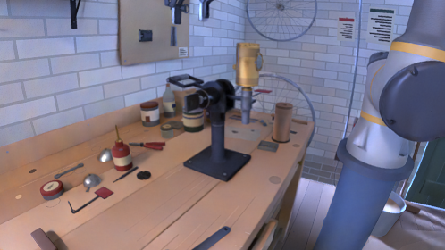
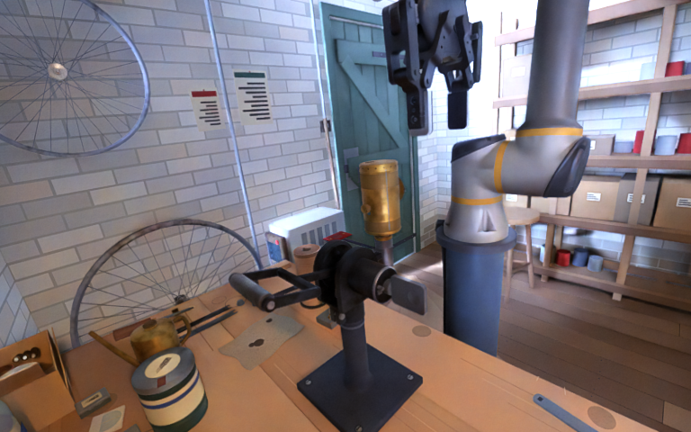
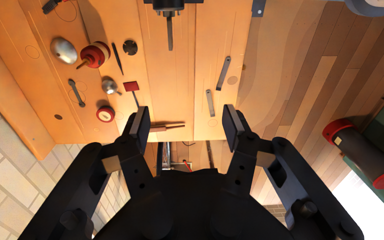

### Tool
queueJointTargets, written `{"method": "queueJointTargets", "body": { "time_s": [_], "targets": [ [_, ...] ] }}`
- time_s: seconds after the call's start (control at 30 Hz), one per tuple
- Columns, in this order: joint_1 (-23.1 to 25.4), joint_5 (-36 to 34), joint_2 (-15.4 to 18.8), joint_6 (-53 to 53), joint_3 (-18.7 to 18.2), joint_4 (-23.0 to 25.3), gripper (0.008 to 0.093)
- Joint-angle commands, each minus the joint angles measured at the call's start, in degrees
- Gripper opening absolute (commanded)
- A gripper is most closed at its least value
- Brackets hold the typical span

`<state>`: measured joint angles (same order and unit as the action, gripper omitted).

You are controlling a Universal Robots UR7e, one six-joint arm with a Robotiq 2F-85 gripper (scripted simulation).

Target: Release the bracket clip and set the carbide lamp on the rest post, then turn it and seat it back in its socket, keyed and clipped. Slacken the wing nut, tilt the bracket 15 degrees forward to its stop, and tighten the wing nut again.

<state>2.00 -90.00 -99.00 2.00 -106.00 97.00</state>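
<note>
The brass carbide lamp [image 1: 247, 64] [image 2: 380, 198] stands upright on a thin stem just behind the dark bracket head [image 1: 217, 97] [image 2: 356, 277], which sits on a post with a square black base [image 1: 217, 163] [image 2: 360, 385]. A wing nut plate [image 2: 407, 294] sticks out of the bracket's near side. The wooden rest post [image 1: 282, 122] stands on the bench to the lamp's right. My gripper [image 2: 438, 114] [image 3: 185, 124] hangs open and empty, high above the bench edge and well clear of the lamp.
The workbench carries a striped tin [image 2: 169, 389], a red oil can [image 1: 121, 154], pliers [image 1: 149, 145], bells and small tools on its left part. A bicycle wheel [image 2: 153, 275] leans behind the bench. The robot's own base column [image 2: 471, 290] stands at the bench's right edge.
</note>
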Motion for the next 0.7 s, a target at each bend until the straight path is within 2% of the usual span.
{"method": "queueJointTargets", "body": {
  "time_s": [0.0,0.67],
  "targets": [
    [0.0,0.0,0.0,0.0,0.0,0.0,0.0714],
    [0.0,0.0,0.0,0.0,0.0,0.0,0.0314]
  ]
}}
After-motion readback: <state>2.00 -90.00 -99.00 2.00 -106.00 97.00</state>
